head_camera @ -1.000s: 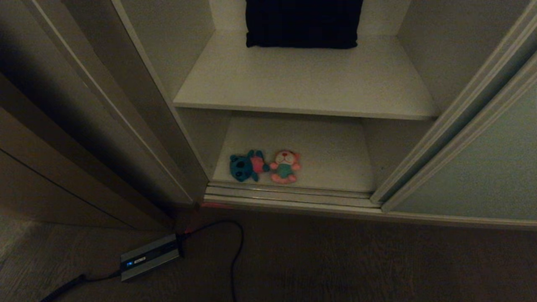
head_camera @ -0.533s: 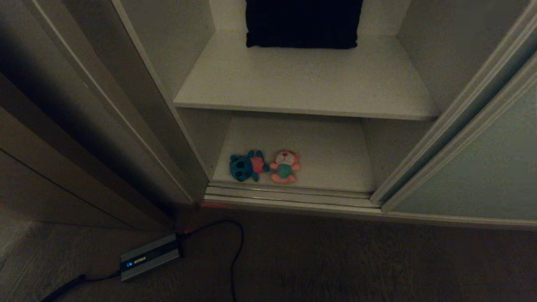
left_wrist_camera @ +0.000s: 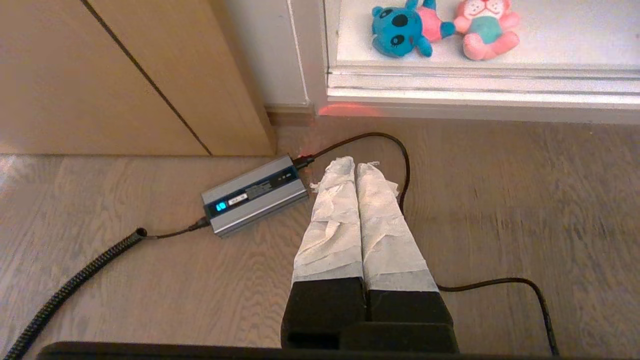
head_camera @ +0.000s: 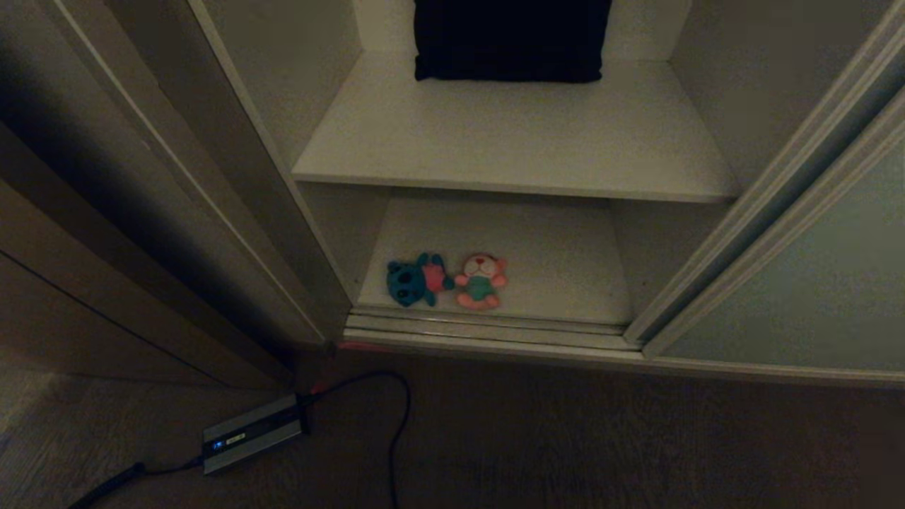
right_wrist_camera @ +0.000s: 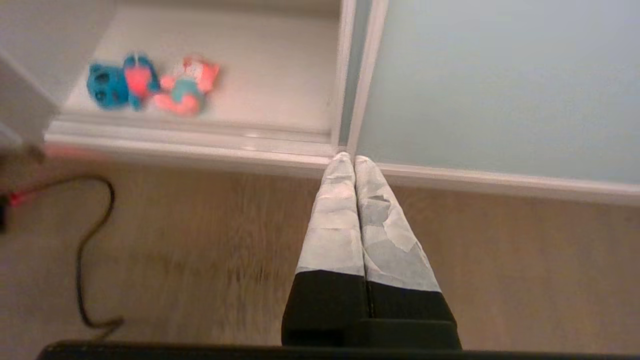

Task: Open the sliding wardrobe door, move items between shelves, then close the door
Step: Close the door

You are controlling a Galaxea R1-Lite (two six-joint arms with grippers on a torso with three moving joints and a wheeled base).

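Observation:
The pale grey-green sliding wardrobe door (head_camera: pixel 799 290) stands slid to the right, leaving the wardrobe open. On the lower shelf (head_camera: pixel 558 261), near its front edge, lie a blue plush toy (head_camera: pixel 413 280) and a pink plush toy (head_camera: pixel 481 281) side by side. The upper shelf (head_camera: pixel 509 134) sits above them. Neither arm shows in the head view. My right gripper (right_wrist_camera: pixel 354 159) is shut and empty above the floor, its tips pointing at the door's left edge (right_wrist_camera: pixel 367 75). My left gripper (left_wrist_camera: pixel 356 164) is shut and empty over the floor, short of the toys (left_wrist_camera: pixel 400 27).
A black cushion (head_camera: pixel 510 39) rests at the back of the upper shelf. A grey power adapter (head_camera: pixel 253 433) with black cables (head_camera: pixel 399 424) lies on the wood floor at the left. A brown wood-grain panel (head_camera: pixel 78 283) stands left of the opening. The metal door track (head_camera: pixel 488 332) runs along the threshold.
The head view shows nothing moved; toys, door and cushion stay in place.

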